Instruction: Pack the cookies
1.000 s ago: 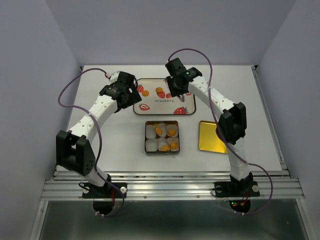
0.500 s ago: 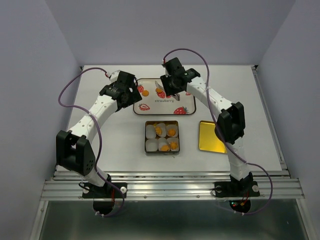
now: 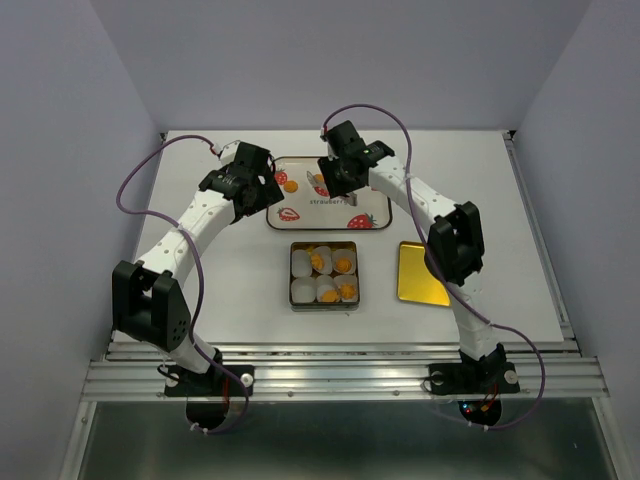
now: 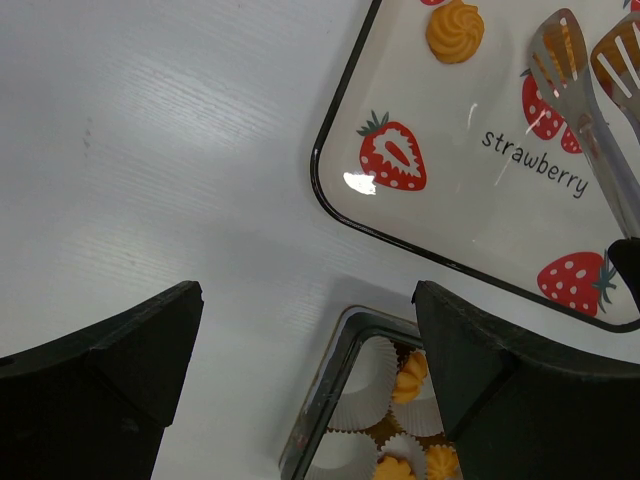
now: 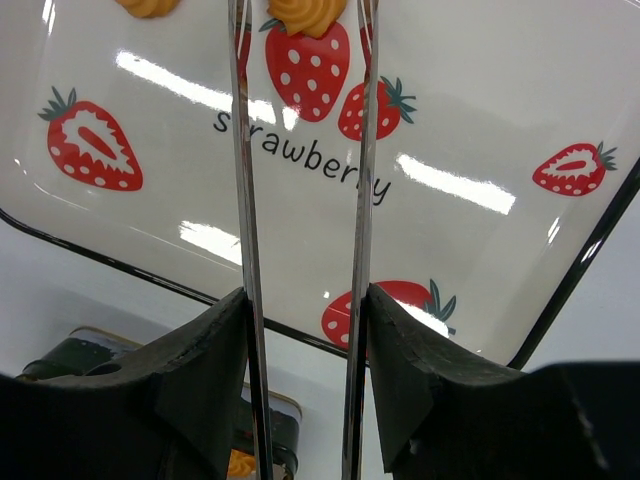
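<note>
Nearest the bases, mid-table [image 3: 220,290]: square tin [image 3: 292,277], uncovered, with six white cups [image 3: 301,290] in two rows. Holds four cookies [image 3: 318,260], one per cup, in the middle and right columns; shows again at the bottom of the left wrist view, partly cut off. Just right of the tin, apart from it, flat on the table: gold lid [image 3: 423,272]. Farther back, beyond the tin: white tray [image 3: 325,218], lying flat, printed with red strawberries [image 4: 392,158] and the word "strawberry". Off the tray's left edge: left gripper [image 4: 305,295], spread wide, gripping nothing, hovering above the table by the tray's near-left corner. Over the tray's middle: right gripper [image 5: 305,300], clamped on metal tongs [image 5: 246,200], pressing each tong arm from outside with one finger. Tongs not squeezed together, arms apart, reaching away from the fingers toward the tray's far side. Between the slotted tong tips: one cookie [image 5: 305,12], resting on the tray at the edge of a printed strawberry, mostly hidden under the right gripper in the top view. Cannot tell whether touching the tips. Just left of it, also on the tray, clear of the tongs: another cookie [image 4: 455,29], swirled top up.
</note>
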Robot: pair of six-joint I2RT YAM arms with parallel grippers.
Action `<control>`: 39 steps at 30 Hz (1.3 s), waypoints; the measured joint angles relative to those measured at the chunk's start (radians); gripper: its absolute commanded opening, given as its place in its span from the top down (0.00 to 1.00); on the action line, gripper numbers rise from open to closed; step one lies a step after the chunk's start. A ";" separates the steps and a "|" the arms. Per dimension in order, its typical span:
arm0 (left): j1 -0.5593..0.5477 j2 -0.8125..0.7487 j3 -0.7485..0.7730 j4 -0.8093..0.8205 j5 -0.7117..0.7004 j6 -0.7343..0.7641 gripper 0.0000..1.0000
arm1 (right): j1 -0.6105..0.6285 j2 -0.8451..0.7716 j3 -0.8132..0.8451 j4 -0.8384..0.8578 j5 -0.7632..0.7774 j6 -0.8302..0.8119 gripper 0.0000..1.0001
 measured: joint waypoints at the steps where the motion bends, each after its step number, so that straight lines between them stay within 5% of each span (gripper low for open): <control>1: 0.000 0.000 0.000 0.000 0.000 0.000 0.01 | 0.000 0.001 0.000 0.000 0.000 0.000 0.47; 23: 0.000 0.000 0.000 -0.001 -0.004 0.001 0.01 | 0.000 0.027 -0.004 0.004 0.007 -0.026 0.49; 31: 0.000 0.000 0.000 -0.001 -0.007 0.006 0.01 | 0.000 0.056 -0.004 0.004 0.007 -0.029 0.60; 39: 0.000 0.000 0.000 -0.001 -0.008 0.009 0.01 | 0.000 0.055 -0.003 0.006 0.020 -0.030 0.60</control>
